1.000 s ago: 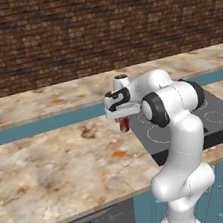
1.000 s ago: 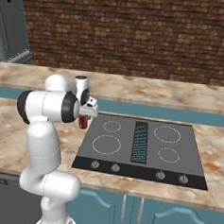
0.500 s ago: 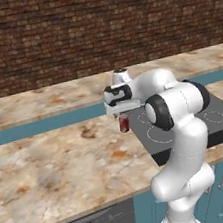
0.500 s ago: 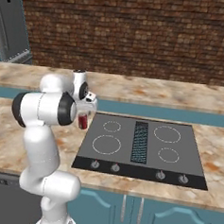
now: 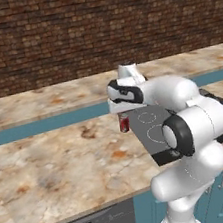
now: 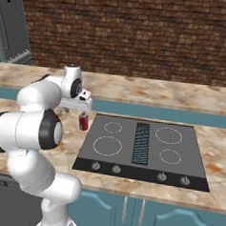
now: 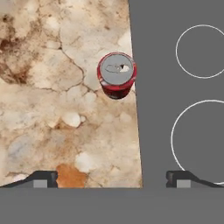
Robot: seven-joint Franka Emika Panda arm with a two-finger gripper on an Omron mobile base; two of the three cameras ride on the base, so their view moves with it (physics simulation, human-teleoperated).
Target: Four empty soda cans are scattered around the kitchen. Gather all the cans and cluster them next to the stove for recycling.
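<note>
Gripper [image 7: 111, 179] spread wide above upright soda can [image 7: 116, 75], beside stove [image 7: 179, 87] edge

The soda can [image 7: 116, 75] looks like glossy red metal with a brushed silver top. The tabletop [image 7: 61, 109] is smooth beige marbled stone, the stove [image 6: 142, 143] flat matt dark glass, and the wall [image 6: 139, 35] rough brick.
</note>
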